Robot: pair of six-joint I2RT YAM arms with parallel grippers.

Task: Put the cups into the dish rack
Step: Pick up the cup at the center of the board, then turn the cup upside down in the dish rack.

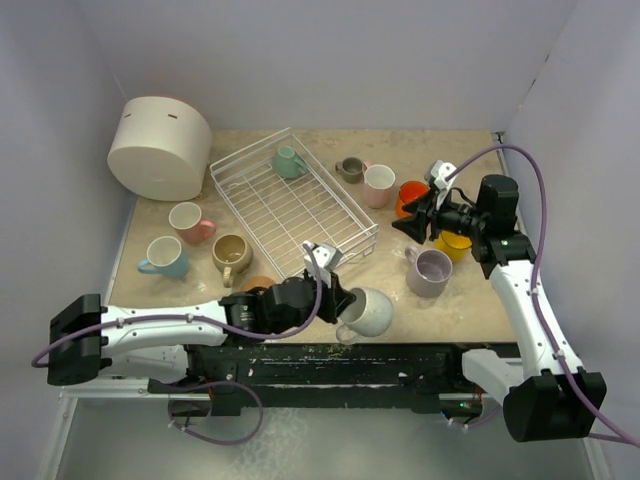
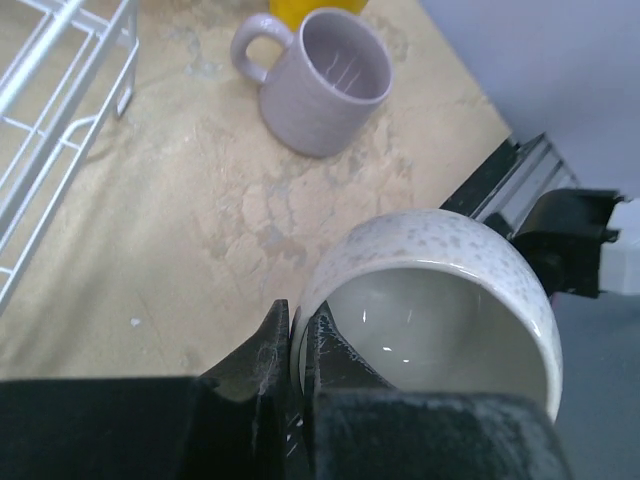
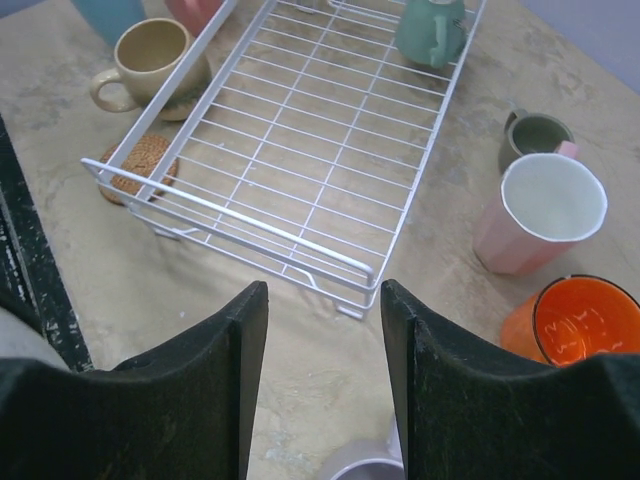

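Mug count: 10 in view, 1 in dish rack [image 1: 285,212]

Mugs, 10 total. Inside rack: 1, the teal mug [image 1: 290,162], at the far end; rest of the grid floor is bare.

Outside rack: 9.
- Left of rack, 3 in a cluster: pink mug [image 1: 190,222], light blue mug [image 1: 165,257], beige mug [image 1: 232,254]. Beige one sits just beside the rack's long side.
- Right of rack, 5: small olive-grey mug [image 1: 350,170] just beside pale pink mug [image 1: 379,186], then orange mug [image 1: 410,195], yellow mug [image 1: 455,243], lilac mug [image 1: 430,272].
- Ninth: white speckled mug [image 1: 368,312], tilted at the near edge of the desk [image 1: 385,258].

Left pincer [image 2: 296,325] is pressed tight on that mug's rim, 1 finger inside the wall, 1 outside. The mug's base is clear of the desk.

Right pincer [image 3: 322,300] is spread w/ nothing btwn its fingers, hovering over the desk btwn the rack's near right corner and the orange mug.

Other items: 1 cork coaster [image 1: 258,284] by the rack's near left corner; 1 white cylindrical container [image 1: 160,148] in the far left corner, just beside the rack.

Room: bare strip of desk btwn rack's right side and lilac mug. Tighter on the right, w/ orange + yellow mugs near the right pincer. Left arm's wrist is close to the rack's near corner.
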